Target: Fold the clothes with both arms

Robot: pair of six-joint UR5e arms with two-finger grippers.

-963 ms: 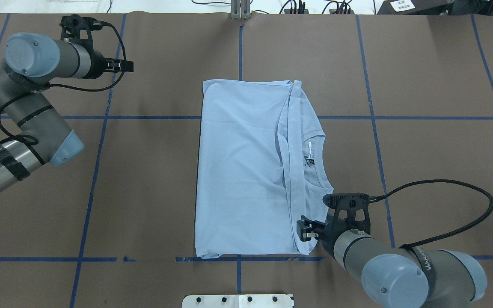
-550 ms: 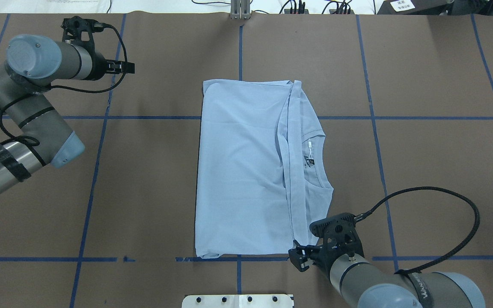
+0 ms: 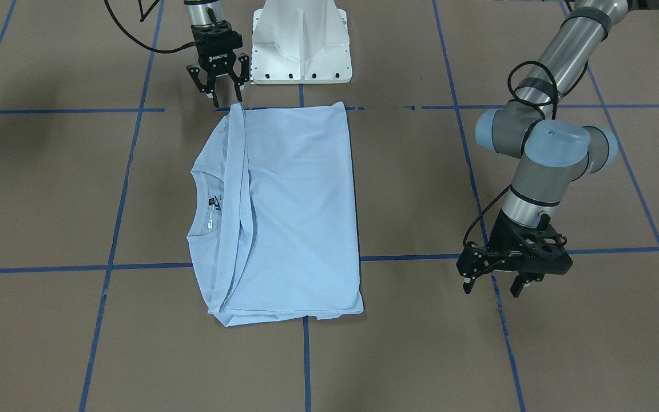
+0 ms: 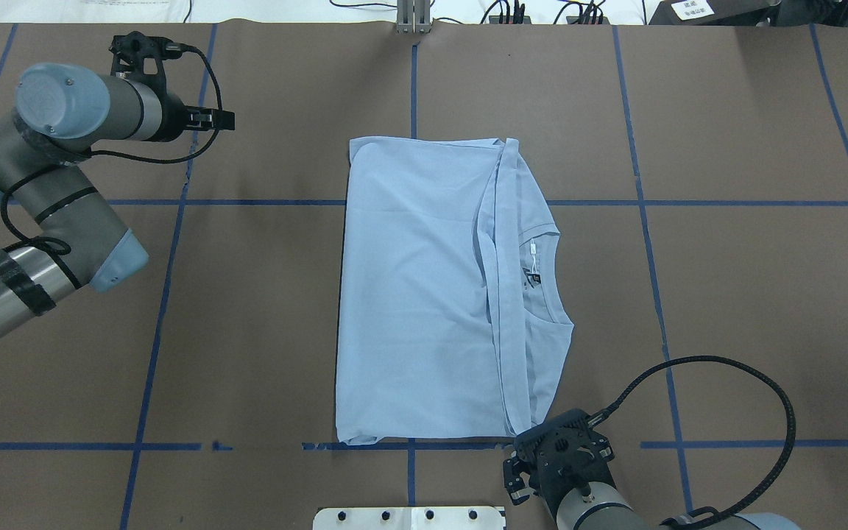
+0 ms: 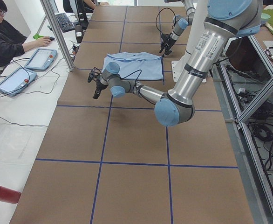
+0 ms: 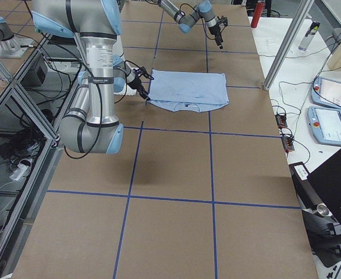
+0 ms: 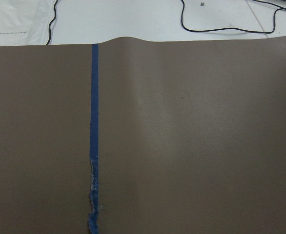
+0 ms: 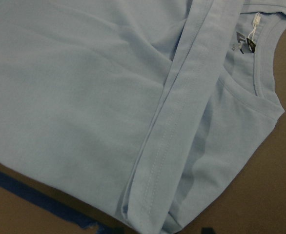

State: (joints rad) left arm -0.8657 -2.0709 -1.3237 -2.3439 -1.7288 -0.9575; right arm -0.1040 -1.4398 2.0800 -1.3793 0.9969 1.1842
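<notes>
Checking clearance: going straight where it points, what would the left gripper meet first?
The left gripper points downward; likely the bare brown table covering beside a blue tape line, not the T-shirt.

ROBOTIQ, white letters on the black body of the right gripper (image 3: 225,93), just off the T-shirt (image 3: 295,200) corner | dark neck label (image 3: 213,201) inside the T-shirt collar: print way too tiny to read | nothing else legible tbh

Probably a robotics lab: a long table (image 5: 132,186) papered brown and gridded with blue tape (image 5: 127,163), an aluminium post (image 5: 59,35) at eleven o'clock in the left-end view, a seated operator (image 5: 6,37) and teach pendants (image 5: 41,58) at ten o'clock.
</notes>
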